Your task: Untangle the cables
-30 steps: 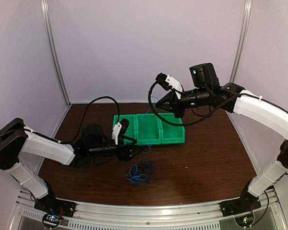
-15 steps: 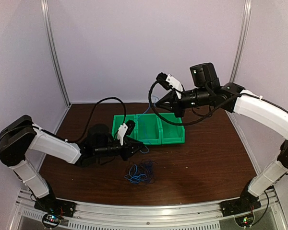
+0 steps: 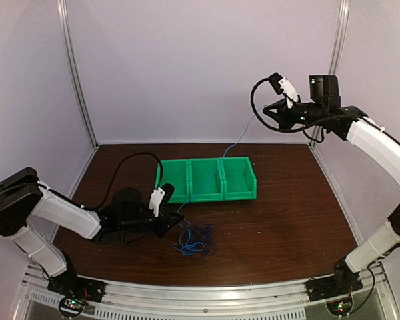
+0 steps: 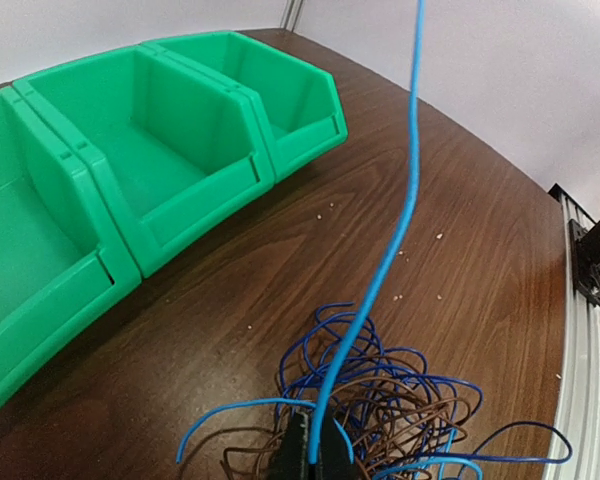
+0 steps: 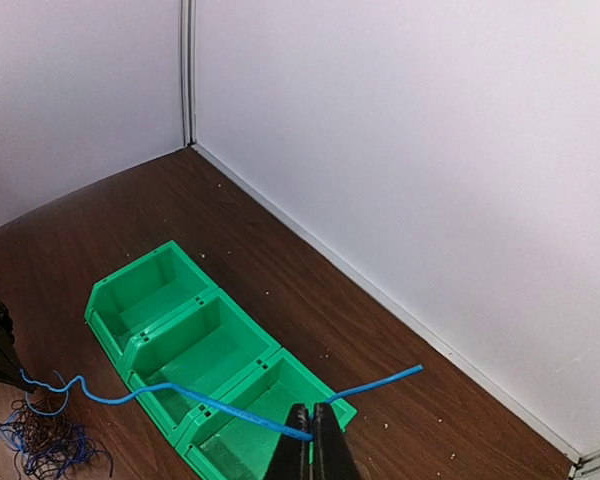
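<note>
Over the brown table (image 3: 287,220) a blue cable (image 4: 408,200) is stretched between the right gripper (image 5: 312,435) and the left gripper (image 4: 310,462), both clamped on it; next, it probably must be pulled out of the tangle (image 4: 400,400) just ahead of the left gripper.

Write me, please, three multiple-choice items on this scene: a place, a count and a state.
1. Relative to the green bins, the tangle of cables lies: A inside; B on the table, nearer the arms; C behind.
2. Green bins in the row: A two; B five; C three.
3. The right gripper is: A shut on the blue cable; B open; C shut on a bin.
Answers: 1 B, the tangle lies on bare wood; 2 C, three compartments show; 3 A, its fingers pinch the cable.
</note>
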### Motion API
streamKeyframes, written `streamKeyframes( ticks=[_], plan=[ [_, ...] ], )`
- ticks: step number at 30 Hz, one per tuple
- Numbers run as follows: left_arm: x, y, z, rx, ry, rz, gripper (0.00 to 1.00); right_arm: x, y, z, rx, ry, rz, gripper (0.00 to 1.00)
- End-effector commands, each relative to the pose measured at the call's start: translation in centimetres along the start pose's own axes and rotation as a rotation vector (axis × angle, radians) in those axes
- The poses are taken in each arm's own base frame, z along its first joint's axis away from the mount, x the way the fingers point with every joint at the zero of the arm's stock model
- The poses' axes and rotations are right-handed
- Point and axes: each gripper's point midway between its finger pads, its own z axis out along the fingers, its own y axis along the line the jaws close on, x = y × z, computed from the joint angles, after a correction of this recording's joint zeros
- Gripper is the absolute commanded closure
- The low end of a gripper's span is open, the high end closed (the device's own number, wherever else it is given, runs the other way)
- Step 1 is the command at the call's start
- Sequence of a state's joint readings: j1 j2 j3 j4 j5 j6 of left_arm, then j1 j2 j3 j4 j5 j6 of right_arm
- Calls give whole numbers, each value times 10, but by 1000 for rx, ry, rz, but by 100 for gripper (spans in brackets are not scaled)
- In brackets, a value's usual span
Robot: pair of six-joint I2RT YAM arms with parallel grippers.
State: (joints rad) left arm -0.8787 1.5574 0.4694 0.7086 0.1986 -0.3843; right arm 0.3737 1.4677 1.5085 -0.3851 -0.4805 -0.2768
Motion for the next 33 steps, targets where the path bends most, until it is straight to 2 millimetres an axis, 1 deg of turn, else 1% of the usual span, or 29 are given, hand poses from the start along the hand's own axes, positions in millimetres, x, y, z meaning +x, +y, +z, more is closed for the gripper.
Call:
streamKeyframes(
  ticks=[1,3,6,9,11,15,18,19,20,21,23,24,26,29,33],
  plan=[
    [-35,-1,-7,-32,-91,-2,100,-19,3,-12,10,-75,-29,100],
    [-54,3,-6,-80,-110,0,100,-6,11,-3,-35,-58,-7,100],
    [-92,13,-11,-180,-151,3,100,16,27,17,-100,-4,15,100],
    [-129,26,-19,-251,-175,-23,100,32,53,40,-174,45,20,100],
    [-150,36,-24,-293,-189,-50,100,38,75,55,-231,68,16,100],
    [-174,61,-41,-349,-231,-164,100,45,121,89,-348,98,15,100],
    [-191,70,-54,-359,-295,-203,100,52,157,115,-434,122,21,100],
    [-196,70,-57,-362,-309,-203,100,55,163,124,-449,132,24,100],
    [-201,71,-60,-371,-318,-200,100,57,175,133,-476,137,27,100],
    [-205,71,-62,-380,-325,-197,100,58,182,141,-497,138,33,100],
    [-212,73,-65,-396,-332,-190,100,61,194,159,-533,142,62,100],
    [-214,75,-67,-410,-332,-190,100,62,196,168,-541,141,77,100],
    [-214,82,-69,-450,-325,-201,100,66,197,187,-538,137,111,100],
    [-212,91,-71,-485,-316,-217,100,80,198,215,-527,154,139,100],
    [-203,107,-65,-504,-293,-240,100,95,196,242,-500,174,155,100]
  ],
)
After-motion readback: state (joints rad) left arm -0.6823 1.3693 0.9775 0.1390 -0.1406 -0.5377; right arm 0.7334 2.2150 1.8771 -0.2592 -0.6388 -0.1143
